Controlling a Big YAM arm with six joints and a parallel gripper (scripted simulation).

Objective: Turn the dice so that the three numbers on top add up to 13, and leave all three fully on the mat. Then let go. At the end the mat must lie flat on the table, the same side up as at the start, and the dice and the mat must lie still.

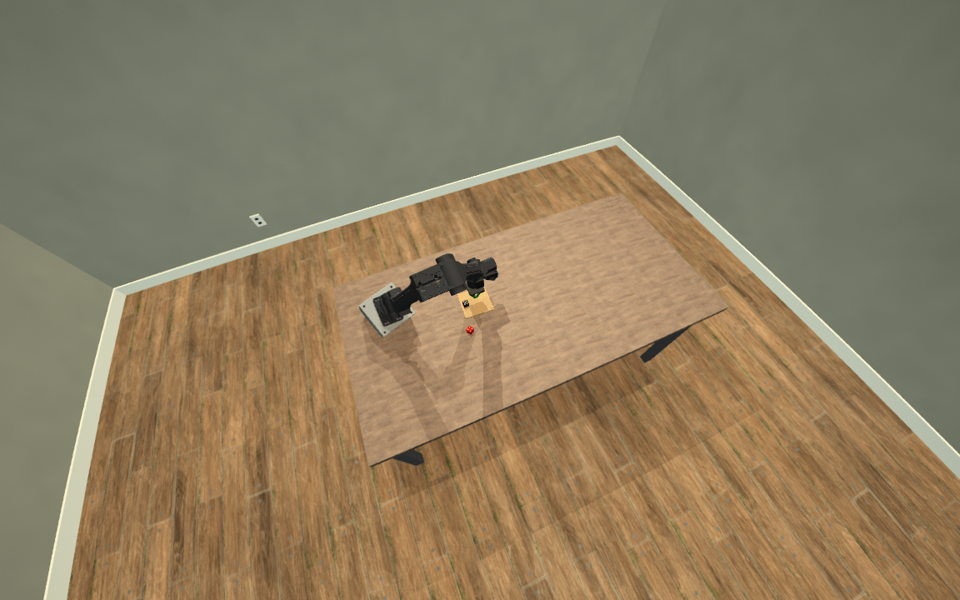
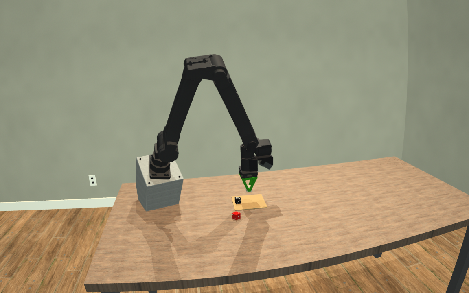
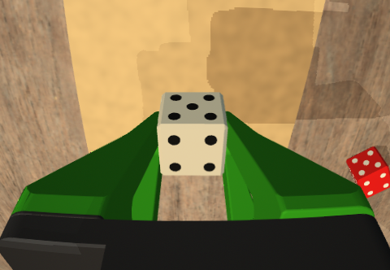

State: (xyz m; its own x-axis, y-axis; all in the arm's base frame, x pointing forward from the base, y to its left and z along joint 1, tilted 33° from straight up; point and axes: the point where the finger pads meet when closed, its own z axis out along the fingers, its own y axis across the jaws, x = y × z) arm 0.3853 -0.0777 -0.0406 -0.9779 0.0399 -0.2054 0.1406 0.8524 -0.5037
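Observation:
My gripper with green fingers is shut on a white die. The face toward the wrist camera shows four pips and the face beyond it five. In the exterior view the gripper hangs a little above the tan mat. In the wrist view the die hangs over the mat's near edge. A black die sits on the mat's left end. A red die lies on the table just off the mat, also seen in the wrist view at the right.
The arm's grey base block stands at the table's back left. The table edge runs along the front.

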